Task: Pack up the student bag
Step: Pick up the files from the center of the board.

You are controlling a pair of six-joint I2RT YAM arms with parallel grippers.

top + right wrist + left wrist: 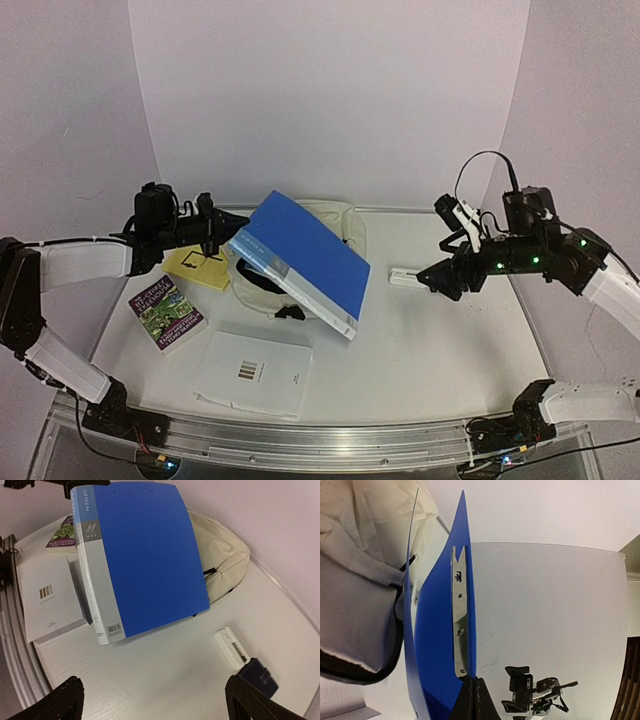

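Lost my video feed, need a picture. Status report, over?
Left gripper shut on blue clip file, held tilted over the student bag. Right gripper open, holding nothing. File hides most of the bag; nothing else over it.

My top view looks down from high behind, taking in the whole table (430, 350). Left wrist sits tight against the folder (437, 645); right wrist, farther back, shares folder and bag (225, 562).
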